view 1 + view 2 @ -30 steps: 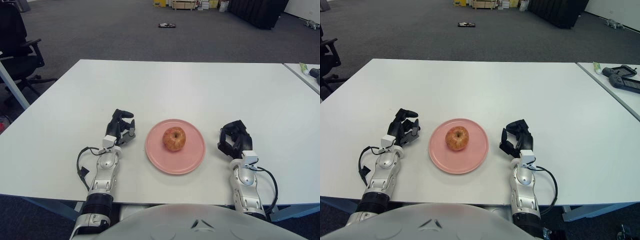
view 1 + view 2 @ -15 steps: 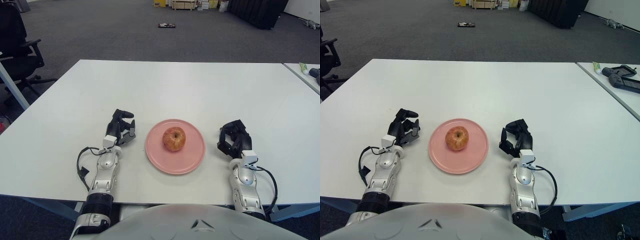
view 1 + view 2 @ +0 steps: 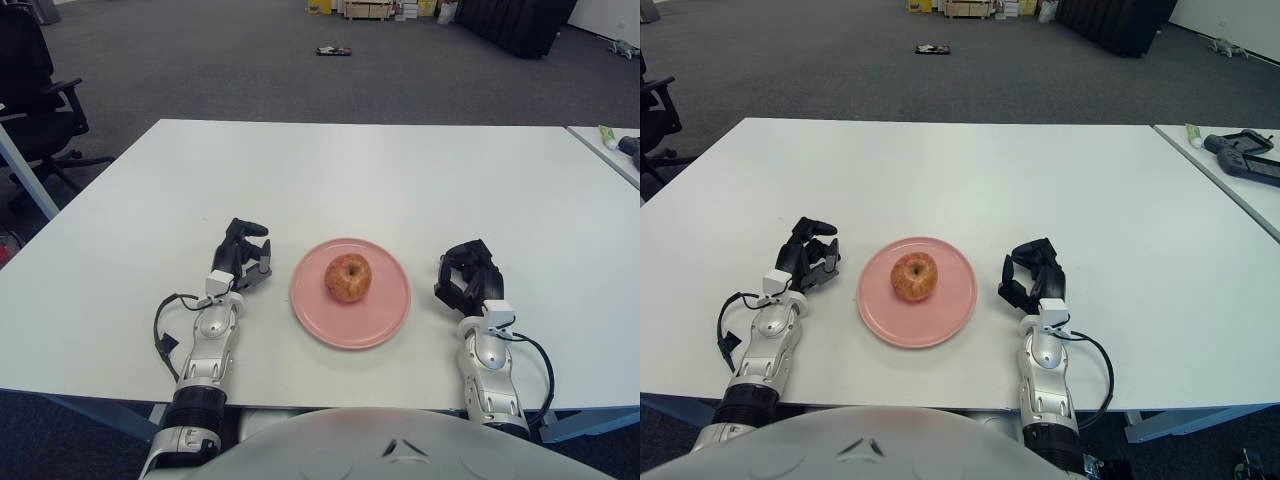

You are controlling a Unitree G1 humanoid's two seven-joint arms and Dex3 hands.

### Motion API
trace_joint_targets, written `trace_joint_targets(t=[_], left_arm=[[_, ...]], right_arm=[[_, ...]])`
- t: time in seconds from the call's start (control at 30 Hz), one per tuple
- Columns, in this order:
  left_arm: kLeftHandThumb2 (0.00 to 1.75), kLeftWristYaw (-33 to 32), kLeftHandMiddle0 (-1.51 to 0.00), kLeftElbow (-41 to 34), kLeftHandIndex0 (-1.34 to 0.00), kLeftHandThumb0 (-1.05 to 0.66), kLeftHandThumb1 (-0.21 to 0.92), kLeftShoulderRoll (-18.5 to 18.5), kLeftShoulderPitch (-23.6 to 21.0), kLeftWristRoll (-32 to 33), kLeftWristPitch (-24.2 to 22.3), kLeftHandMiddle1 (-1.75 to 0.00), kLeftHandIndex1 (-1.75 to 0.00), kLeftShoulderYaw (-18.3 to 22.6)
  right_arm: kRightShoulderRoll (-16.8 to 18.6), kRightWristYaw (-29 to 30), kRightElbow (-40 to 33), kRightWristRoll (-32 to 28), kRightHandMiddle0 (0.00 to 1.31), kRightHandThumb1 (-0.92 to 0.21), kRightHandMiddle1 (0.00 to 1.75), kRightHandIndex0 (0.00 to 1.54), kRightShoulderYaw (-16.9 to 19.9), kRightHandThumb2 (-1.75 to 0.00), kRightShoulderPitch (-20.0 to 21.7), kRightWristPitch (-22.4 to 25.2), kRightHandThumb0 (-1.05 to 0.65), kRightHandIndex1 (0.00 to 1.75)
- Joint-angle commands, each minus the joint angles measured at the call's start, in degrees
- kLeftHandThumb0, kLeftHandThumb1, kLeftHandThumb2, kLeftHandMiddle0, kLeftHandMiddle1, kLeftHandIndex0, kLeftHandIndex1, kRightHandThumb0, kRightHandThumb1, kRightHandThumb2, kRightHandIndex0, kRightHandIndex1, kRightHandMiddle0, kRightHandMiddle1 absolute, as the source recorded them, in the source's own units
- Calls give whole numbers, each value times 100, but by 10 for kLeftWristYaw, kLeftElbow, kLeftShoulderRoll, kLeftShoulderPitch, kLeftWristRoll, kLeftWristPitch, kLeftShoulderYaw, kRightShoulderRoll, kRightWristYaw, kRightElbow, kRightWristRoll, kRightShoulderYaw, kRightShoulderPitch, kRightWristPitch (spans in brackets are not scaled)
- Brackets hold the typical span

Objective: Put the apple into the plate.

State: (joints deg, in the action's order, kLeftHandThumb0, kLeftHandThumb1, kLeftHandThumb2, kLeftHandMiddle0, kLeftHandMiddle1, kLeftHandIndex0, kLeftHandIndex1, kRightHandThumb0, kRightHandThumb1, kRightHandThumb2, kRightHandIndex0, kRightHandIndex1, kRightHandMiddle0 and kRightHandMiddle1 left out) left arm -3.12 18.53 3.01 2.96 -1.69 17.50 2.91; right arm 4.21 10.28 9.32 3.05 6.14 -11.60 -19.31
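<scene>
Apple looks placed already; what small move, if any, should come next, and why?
Probably none beyond holding both hands clear. The apple sits on the pink plate, and the left hand and right hand flank the plate, curled and holding nothing.

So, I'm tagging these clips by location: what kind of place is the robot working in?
Probably an open office or lab. Grey carpet runs behind the white table, a black office chair stands at the left, and boxes line the far wall. The apple sits on the pink plate.
</scene>
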Motion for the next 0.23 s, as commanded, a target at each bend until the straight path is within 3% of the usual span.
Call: trace_joint_targets(t=[0.0, 0.2], left_arm=[[93, 7, -52, 7, -37, -39, 63, -5, 8, 2, -14, -175, -175, -4], [93, 8, -51, 1, -37, -39, 63, -10, 9, 6, -17, -175, -175, -6]], right_arm=[[0, 1, -1, 0, 42, -55, 175, 60, -3, -102, 8, 3, -41, 135], [2, -1, -1, -3, 43, -55, 175, 60, -4, -103, 7, 1, -41, 135]])
